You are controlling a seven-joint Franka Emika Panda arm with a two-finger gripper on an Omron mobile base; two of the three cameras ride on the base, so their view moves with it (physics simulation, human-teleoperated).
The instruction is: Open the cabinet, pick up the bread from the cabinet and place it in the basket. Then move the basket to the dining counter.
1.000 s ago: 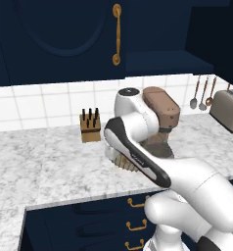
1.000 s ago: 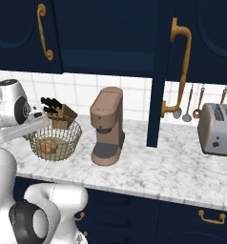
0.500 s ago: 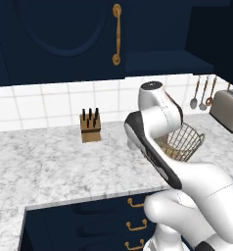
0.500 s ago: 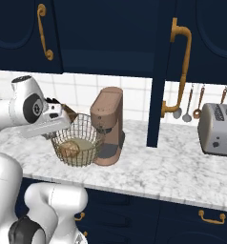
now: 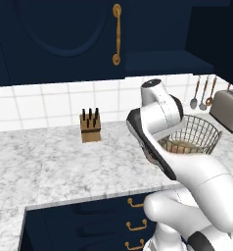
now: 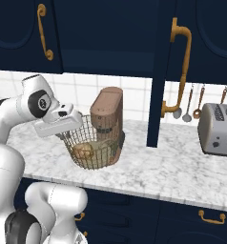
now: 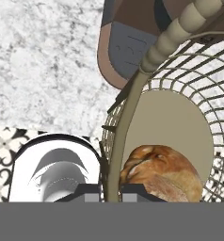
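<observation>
My gripper (image 7: 110, 190) is shut on the rim of the tan wire basket (image 7: 132, 101), and the white hand (image 6: 58, 123) holds it at its left side. The basket (image 6: 94, 147) hangs just above the marble worktop, in front of the brown coffee machine (image 6: 108, 119). The golden-brown bread (image 7: 163, 172) lies on the basket's beige bottom, and it shows through the mesh (image 6: 84, 151). Past my arm, the basket (image 5: 199, 132) shows on the right. One navy cabinet door (image 6: 160, 71) stands open with its brass handle (image 6: 180, 66) facing out. The dining counter is out of view.
A wooden knife block (image 5: 90, 126) stands by the tiled wall on the worktop (image 5: 45, 166). A steel toaster (image 6: 218, 128) sits at the right, with utensils (image 6: 189, 102) hanging beside it. Navy drawers with brass pulls (image 5: 138, 225) run under the worktop.
The gripper has carried the basket with the bread to the right, from beside the knife block to in front of the coffee machine. Its grip has stayed shut.
</observation>
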